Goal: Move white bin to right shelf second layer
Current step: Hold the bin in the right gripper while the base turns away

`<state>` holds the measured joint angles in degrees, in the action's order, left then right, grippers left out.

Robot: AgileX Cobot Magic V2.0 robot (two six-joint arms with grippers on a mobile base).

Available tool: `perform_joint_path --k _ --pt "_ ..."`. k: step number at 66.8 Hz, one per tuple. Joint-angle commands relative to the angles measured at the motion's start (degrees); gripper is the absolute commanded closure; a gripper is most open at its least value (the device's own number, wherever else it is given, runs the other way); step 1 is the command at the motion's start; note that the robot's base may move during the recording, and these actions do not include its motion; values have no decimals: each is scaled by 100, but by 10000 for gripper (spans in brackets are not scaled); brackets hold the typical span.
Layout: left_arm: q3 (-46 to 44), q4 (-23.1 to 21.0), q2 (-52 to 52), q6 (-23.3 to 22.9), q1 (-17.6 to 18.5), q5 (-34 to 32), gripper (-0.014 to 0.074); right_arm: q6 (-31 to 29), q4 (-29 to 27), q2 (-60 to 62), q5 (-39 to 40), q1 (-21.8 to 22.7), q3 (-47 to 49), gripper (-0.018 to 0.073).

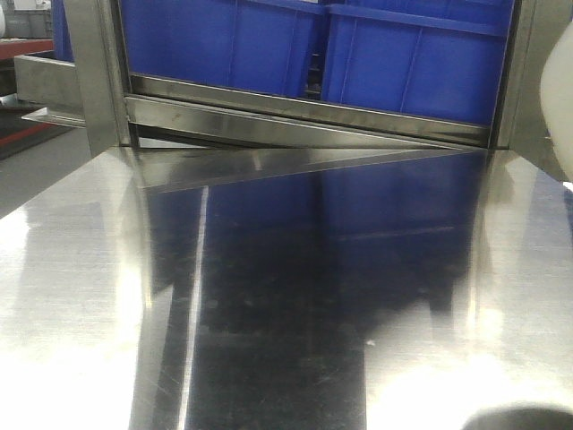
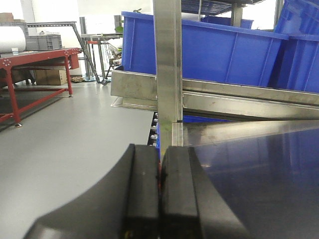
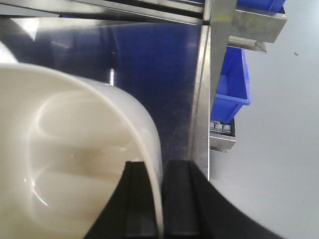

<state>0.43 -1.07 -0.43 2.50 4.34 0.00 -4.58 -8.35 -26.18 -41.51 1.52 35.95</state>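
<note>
We find the worktop [image 1: 295,340] open across its middle, so a claw could pass over it as far as the rack's front rail [image 1: 304,112]. Above that rail 2 blue crates [image 1: 224,40] stand side by side and fill the level. The left upright [image 2: 168,64] stands straight ahead of the left claw [image 2: 160,154], whose jaws are pressed together; open floor [image 2: 65,139] lies to its left. The white bin [image 3: 75,164], pinched at its wall by the right claw [image 3: 158,172], crowds the worktop's right side near the right upright [image 3: 219,59].
</note>
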Motion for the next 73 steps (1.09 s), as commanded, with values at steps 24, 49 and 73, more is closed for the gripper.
perform_joint_path --k 24,49,73 --pt "211 -16 -92 -9 22 -454 512 -36 -112 -24 500 43 164 472" --pt "211 -16 -92 -9 22 -454 512 -36 -112 -24 500 43 164 472" --pt "211 -16 -92 -9 22 -454 512 -36 -112 -24 500 43 164 472"
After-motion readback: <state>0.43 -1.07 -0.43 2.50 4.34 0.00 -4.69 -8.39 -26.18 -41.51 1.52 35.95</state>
